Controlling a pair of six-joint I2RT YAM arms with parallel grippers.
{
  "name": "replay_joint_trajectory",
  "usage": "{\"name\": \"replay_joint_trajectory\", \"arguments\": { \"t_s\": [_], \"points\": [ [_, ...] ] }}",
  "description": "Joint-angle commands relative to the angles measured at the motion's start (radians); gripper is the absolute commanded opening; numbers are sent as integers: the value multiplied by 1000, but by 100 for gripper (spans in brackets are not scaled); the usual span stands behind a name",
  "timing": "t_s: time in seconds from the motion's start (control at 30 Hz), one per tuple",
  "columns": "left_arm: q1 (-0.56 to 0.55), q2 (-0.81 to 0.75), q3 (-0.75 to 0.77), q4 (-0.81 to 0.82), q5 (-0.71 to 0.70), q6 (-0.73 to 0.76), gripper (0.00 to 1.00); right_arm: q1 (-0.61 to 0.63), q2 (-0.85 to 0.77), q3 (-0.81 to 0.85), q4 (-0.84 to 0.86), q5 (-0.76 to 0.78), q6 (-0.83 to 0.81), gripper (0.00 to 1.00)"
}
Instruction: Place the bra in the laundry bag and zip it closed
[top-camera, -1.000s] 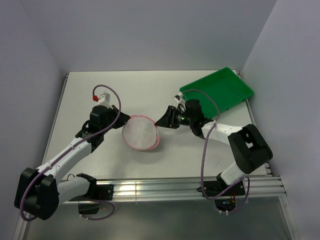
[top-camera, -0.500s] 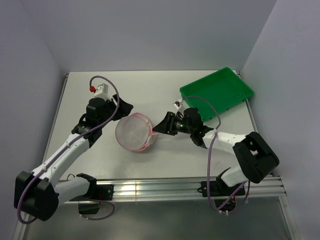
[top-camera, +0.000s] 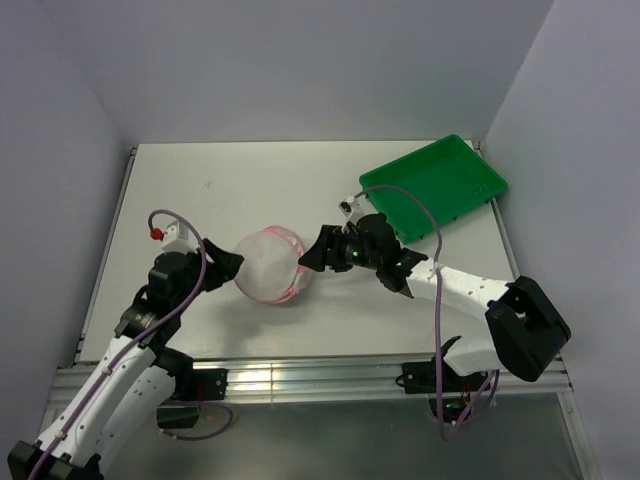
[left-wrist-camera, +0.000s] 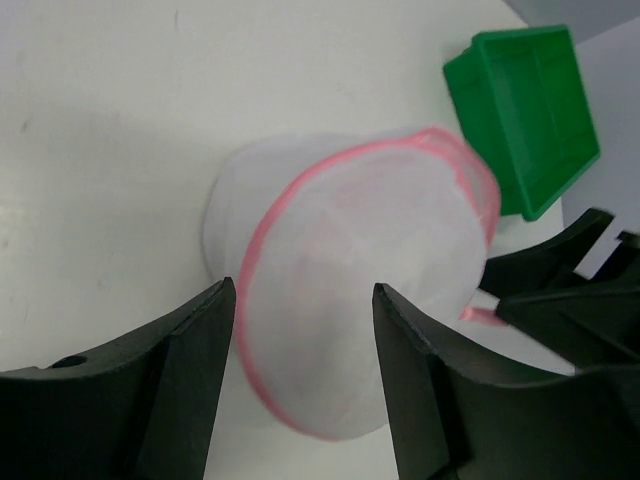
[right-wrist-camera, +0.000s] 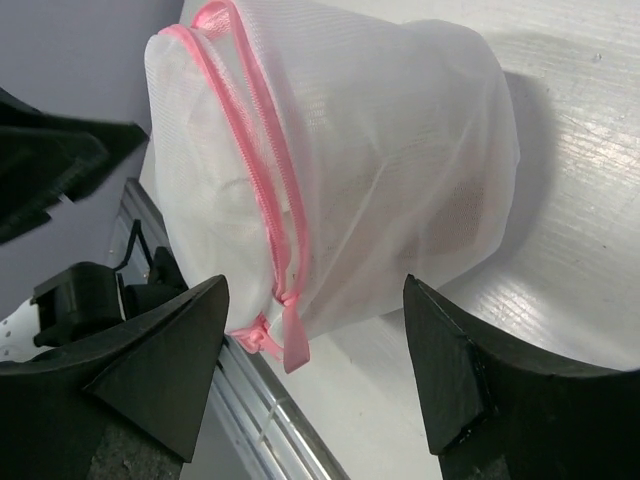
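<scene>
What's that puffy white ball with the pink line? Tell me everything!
It is the laundry bag, a soft, rounded pouch of see-through white mesh. A pink zipper runs around it and looks open, with a small pull tab hanging off. It lies on the white table, with something pale inside. The open left gripper and right gripper sit close on either side.

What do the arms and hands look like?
Left arm and right arm: white links, black joints, a purple cable looped along each. Left hand and right hand: black, two broad wedge-shaped fingers. Red cap near the left wrist.
</scene>
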Motion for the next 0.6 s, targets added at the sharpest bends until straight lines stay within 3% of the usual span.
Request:
{"name": "replay_joint_trajectory", "arguments": {
  "t_s": [0.0,0.13,0.3,0.43,0.57],
  "points": [
    [-5,-92,-80,-50,39,-97,63,23,-10,63,-66,45,-69,78],
    [-5,-164,-129,-16,97,-125,58,38,19,96,-84,26,-72,79],
    [-5,-102,-129,17,123,-118,47,42,59,127,-67,-17,-56,80],
    [-5,-91,-135,56,134,-117,31,44,94,138,-60,-32,-42,74],
    [-5,-48,-117,96,141,-95,22,43,102,123,-28,-20,-11,64]
  ]
}}
